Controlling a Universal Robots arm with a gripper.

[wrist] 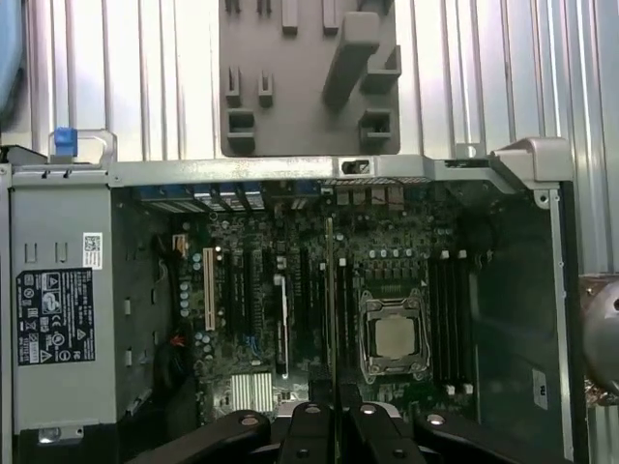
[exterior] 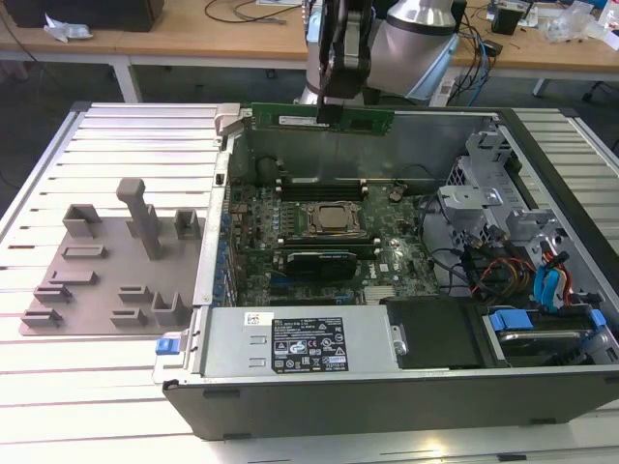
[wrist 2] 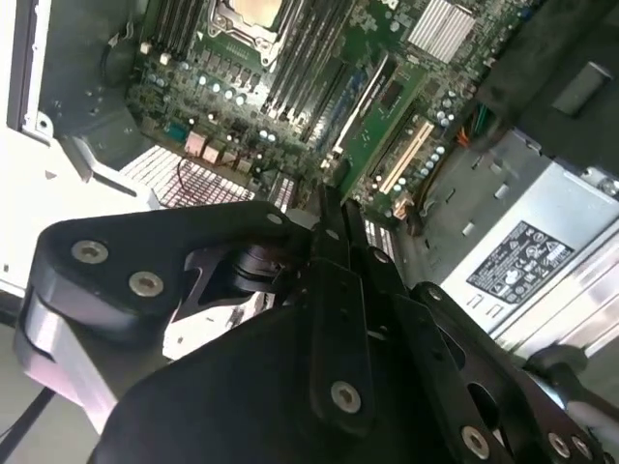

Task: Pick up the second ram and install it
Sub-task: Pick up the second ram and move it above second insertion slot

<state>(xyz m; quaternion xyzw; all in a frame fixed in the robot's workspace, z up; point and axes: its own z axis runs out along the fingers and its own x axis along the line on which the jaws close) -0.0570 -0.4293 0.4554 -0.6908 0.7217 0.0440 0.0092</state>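
Second ram (exterior: 372, 122) is hanging in the air, clamped in my gripper (exterior: 332, 114). The fingers are squeezed narrow, just the board's thickness apart, and they grab it around the middle of its long top edge. My guess is that's so neither end droops and the contact edge stays free underneath.

The stick sits level and on edge, sticking out about evenly to both sides of my fingers. It's above the open computer case (exterior: 542, 184) and well clear of anything inside, so not seated yet.

In the first wrist view I'm looking straight down past my fingers (wrist: 309, 430), and the stick is just a thin line (wrist: 331, 319) running away from them. Under it is the motherboard (wrist: 242, 290), with the processor socket (wrist: 395, 335) off to one side of that line. The dark memory slots (wrist: 447, 309) beyond the socket run the same way as the stick, so I'd say the angle is already matched to them. I can't tell which slot it's actually over.

The grey holder tray (exterior: 106, 261) is outside the case, well away from my fingers, with no stick in it that I can make out.
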